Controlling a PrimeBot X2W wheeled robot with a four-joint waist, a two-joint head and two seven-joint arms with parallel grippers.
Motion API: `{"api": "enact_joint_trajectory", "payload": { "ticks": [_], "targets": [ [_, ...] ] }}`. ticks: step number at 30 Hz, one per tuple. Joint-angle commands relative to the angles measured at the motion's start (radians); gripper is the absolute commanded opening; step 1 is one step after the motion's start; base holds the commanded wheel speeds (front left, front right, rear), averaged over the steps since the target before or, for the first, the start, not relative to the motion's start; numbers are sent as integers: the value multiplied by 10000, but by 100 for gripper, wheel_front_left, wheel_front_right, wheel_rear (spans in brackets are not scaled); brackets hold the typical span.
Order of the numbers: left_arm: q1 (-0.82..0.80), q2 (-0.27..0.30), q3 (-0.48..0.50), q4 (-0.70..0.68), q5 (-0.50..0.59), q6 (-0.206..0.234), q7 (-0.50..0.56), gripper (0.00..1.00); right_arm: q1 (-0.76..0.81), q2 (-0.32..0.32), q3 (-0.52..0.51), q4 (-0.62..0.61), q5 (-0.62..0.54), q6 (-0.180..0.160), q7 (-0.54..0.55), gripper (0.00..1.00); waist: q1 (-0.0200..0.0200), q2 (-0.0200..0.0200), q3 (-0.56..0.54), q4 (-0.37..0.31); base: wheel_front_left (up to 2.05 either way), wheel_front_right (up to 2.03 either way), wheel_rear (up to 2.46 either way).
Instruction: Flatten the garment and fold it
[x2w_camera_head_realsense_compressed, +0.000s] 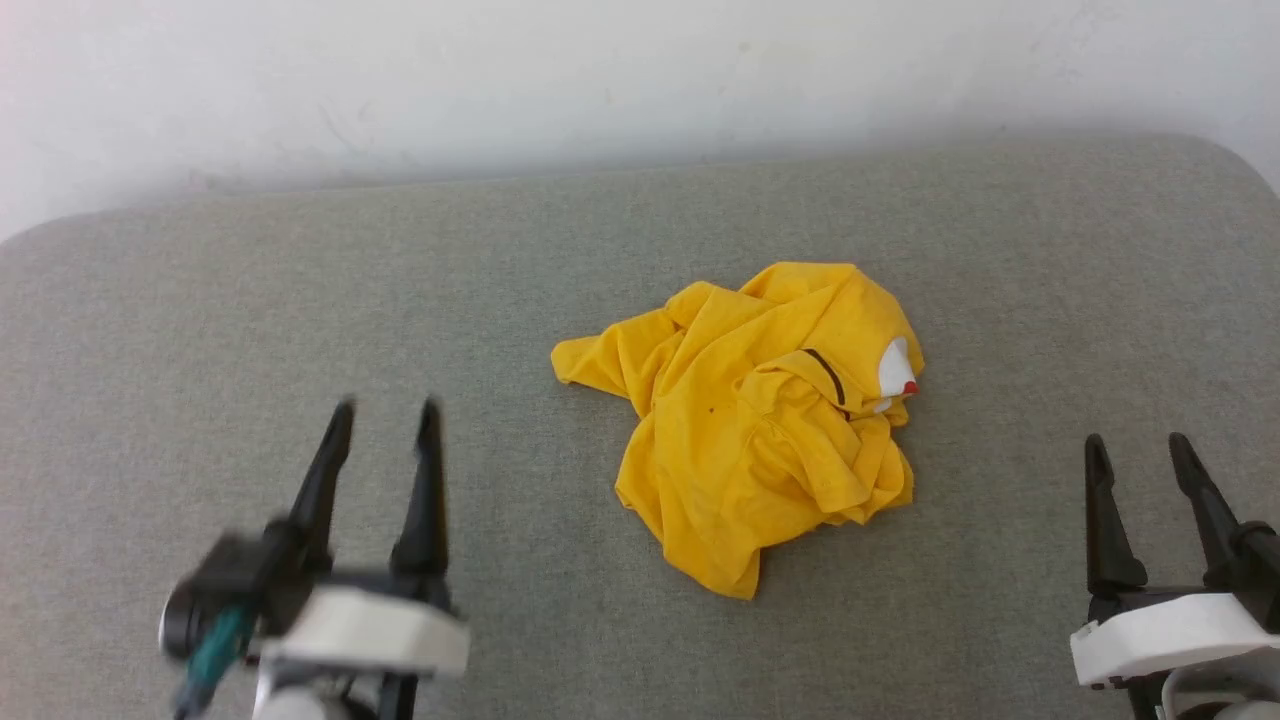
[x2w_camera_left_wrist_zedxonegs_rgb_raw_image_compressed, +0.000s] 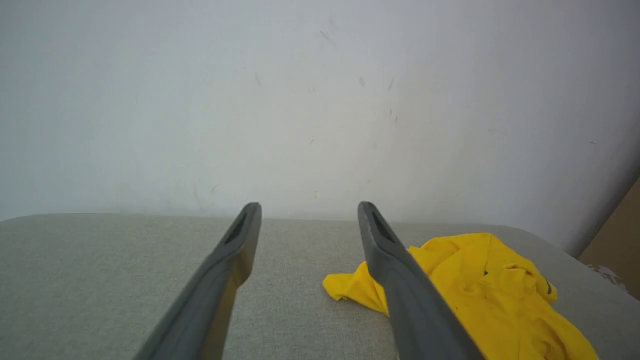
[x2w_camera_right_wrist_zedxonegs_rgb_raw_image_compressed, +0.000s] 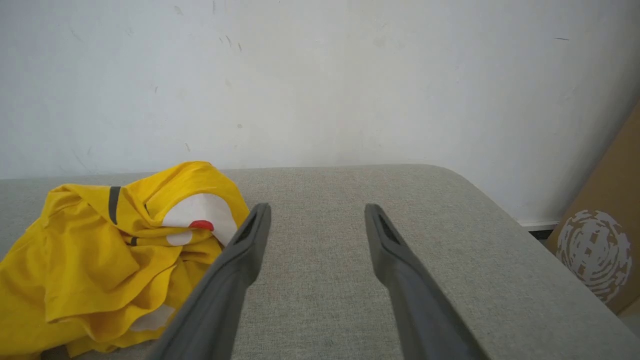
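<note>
The garment (x2w_camera_head_realsense_compressed: 755, 420) is a bright yellow T-shirt lying crumpled in a heap near the middle of the grey padded surface (x2w_camera_head_realsense_compressed: 300, 290). A white patch with a red dot and a black line shows on its right side. My left gripper (x2w_camera_head_realsense_compressed: 385, 418) stands open at the lower left, well clear of the cloth, nothing between its fingers. My right gripper (x2w_camera_head_realsense_compressed: 1135, 448) stands open at the lower right, also apart from it. In the left wrist view the garment (x2w_camera_left_wrist_zedxonegs_rgb_raw_image_compressed: 480, 290) lies right of the open left gripper (x2w_camera_left_wrist_zedxonegs_rgb_raw_image_compressed: 309, 210). In the right wrist view the garment (x2w_camera_right_wrist_zedxonegs_rgb_raw_image_compressed: 100, 255) lies left of the open right gripper (x2w_camera_right_wrist_zedxonegs_rgb_raw_image_compressed: 317, 210).
A white wall (x2w_camera_head_realsense_compressed: 640, 80) runs behind the surface's far edge. The surface's rounded right corner (x2w_camera_right_wrist_zedxonegs_rgb_raw_image_compressed: 465, 185) drops off toward a brown cardboard sheet (x2w_camera_right_wrist_zedxonegs_rgb_raw_image_compressed: 600, 245) with a white print leaning at the far right.
</note>
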Motion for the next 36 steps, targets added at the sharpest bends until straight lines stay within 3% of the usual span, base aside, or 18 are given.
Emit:
{"api": "enact_joint_trajectory", "payload": {
  "ticks": [1, 5, 9, 15, 20, 27, 36],
  "targets": [
    [738, 17, 241, -174, 128, 201, -220, 100, 104, 28, 87, -39, 90, -21, 37, 100, 0, -1, 2, 57, 0, 0, 0],
    [1777, -207, 405, -245, 327, 387, -346, 100, 203, 28, -15, -50, 193, -21, 58, 100, 0, -1, 5, 262, 0, 0, 0],
    [1841, -566, 380, -317, 437, 161, -367, 100, -33, 28, -65, -218, 220, -21, 340, 100, 0, -1, 128, 560, 0, 0, 0],
    [1331, -1008, 421, -312, 801, -205, -371, 100, -1861, -7, 435, -861, 284, -21, 1996, 100, 0, -1, 579, 782, 0, 0, 0],
    [1039, -1310, 523, -87, 1023, -466, -372, 100, -3854, -1101, 1650, -920, 930, -21, 3876, 100, 0, -1, 1127, 951, 0, 0, 0],
    [674, -1651, 592, 147, 1302, -839, -372, 100, -5510, -2000, 2567, 197, 2269, -21, 6138, 100, 0, -1, 1781, 1372, 0, 0, 0],
    [349, -2002, 567, 524, 1612, -1236, -373, 100, -5917, -2830, 2813, 2473, 2507, -21, 8005, 100, 0, -1, 2305, 2269, 0, 0, 0]
  ]
}}
